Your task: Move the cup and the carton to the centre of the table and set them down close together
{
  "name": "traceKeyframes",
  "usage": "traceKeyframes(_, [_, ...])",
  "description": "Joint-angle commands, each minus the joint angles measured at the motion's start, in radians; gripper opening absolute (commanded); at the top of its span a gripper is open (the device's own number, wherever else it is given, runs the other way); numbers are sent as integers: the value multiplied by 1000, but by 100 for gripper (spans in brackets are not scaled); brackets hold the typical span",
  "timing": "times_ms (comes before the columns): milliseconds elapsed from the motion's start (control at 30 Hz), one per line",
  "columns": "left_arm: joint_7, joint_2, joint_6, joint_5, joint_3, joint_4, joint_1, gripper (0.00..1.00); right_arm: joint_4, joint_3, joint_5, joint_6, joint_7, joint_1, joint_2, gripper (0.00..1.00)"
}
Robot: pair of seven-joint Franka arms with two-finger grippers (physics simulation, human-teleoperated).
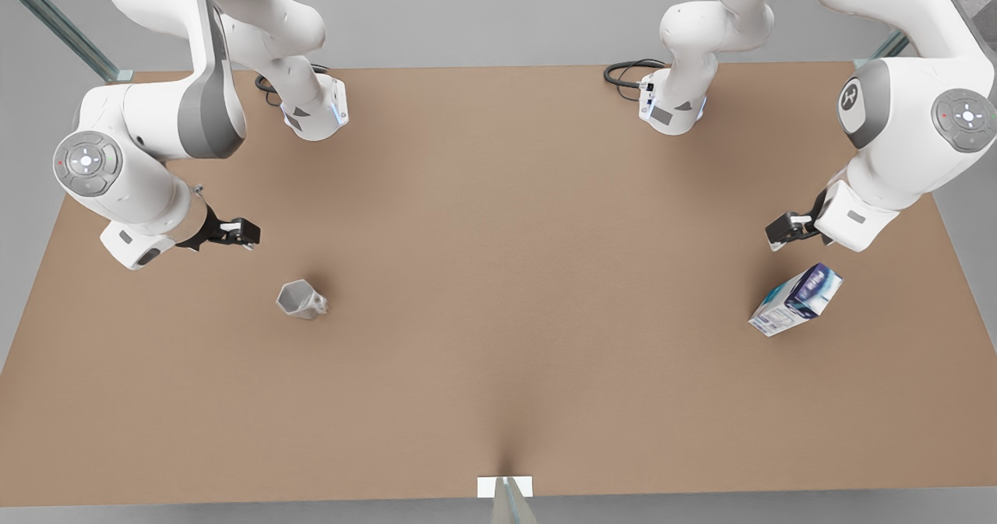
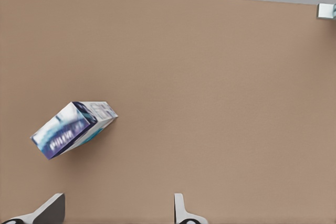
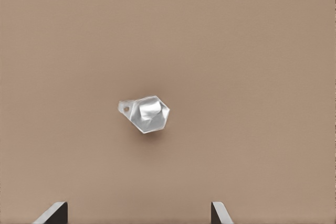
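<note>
- The cup stands upright on the table, toward the front view's left, its handle pointing to the front view's right.
- The carton sits tilted on the table near the front view's right edge, well apart from the cup.
- The right gripper hangs above the table just beyond the cup, touching nothing; its fingers are spread wide, with nothing between them.
- The left gripper hangs near the carton, clear of it; its fingers are likewise wide apart and hold nothing.
- The middle of the table lies between the two objects.
</note>
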Motion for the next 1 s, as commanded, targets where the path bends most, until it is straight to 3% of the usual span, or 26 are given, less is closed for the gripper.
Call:
traceKeyframes(0, [0, 0, 0, 0, 0, -1, 0, 100, 0, 0, 0, 0, 0, 0, 0, 100])
traceKeyframes(267, [-12, 18, -11, 0, -2, 1, -3, 100, -9, 0, 41, 147, 117, -61, 261, 100])
traceKeyframes(567, [-12, 29, -17, 2, 0, 1, -12, 100, -115, 0, 123, 262, 140, -131, 333, 100])
traceKeyframes(700, [-12, 31, -17, 2, 0, 1, -11, 100, -270, 2, 129, 382, 129, -137, 279, 100])
traceKeyframes(967, [-14, 32, -21, 2, 0, 1, -11, 100, -413, 2, 169, 431, 106, -141, 235, 100])
